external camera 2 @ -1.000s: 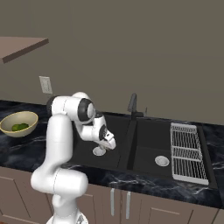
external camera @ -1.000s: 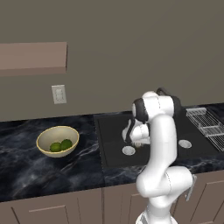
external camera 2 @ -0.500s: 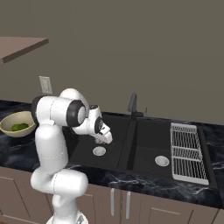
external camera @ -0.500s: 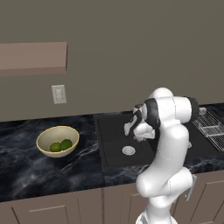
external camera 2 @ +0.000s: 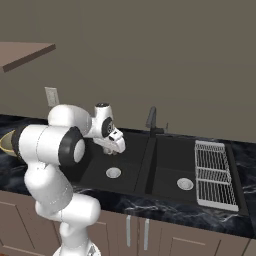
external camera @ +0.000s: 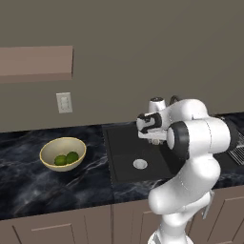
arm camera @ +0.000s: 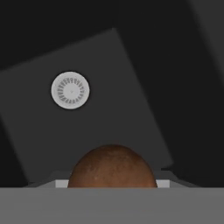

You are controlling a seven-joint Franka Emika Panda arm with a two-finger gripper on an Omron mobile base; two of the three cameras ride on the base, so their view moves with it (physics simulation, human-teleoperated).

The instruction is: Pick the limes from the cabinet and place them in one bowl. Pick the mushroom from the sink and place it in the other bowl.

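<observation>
black stone counter (external camera: 28,190) runs left of the sink (external camera: 121,157) in the left base view. on it, well left of the sink, sits the pale yellow bowl (external camera: 47,151) with two limes (external camera: 66,158) inside, touching each other. so the lime half of the task looks done. the cabinet (external camera: 35,62) hangs above the bowl, nothing visible on it. the gripper (external camera: 153,138) hovers above the sink's near basin, over its silver drain (external camera: 139,164).

from the right base view, the sink (external camera 2: 165,172) shows two basins, one drain (external camera 2: 113,173) in the left basin and a second drain (external camera 2: 185,184) in the right, with a dark faucet (external camera 2: 151,120) behind the divider. a wire rack (external camera 2: 215,175) lies over the right side of the right basin. the gripper (external camera 2: 113,148) hangs above the left basin. an edge of the yellow bowl (external camera 2: 4,141) peeks out left of the arm.

in the hand view, one mushroom (arm camera: 112,168) with a brown cap sits right at the tool, which is clamped narrow on it, raised off the sink floor (arm camera: 113,87); the drain (arm camera: 70,90) lies beyond. what is left, i judge: carry it to the other bowl and drop it there.
</observation>
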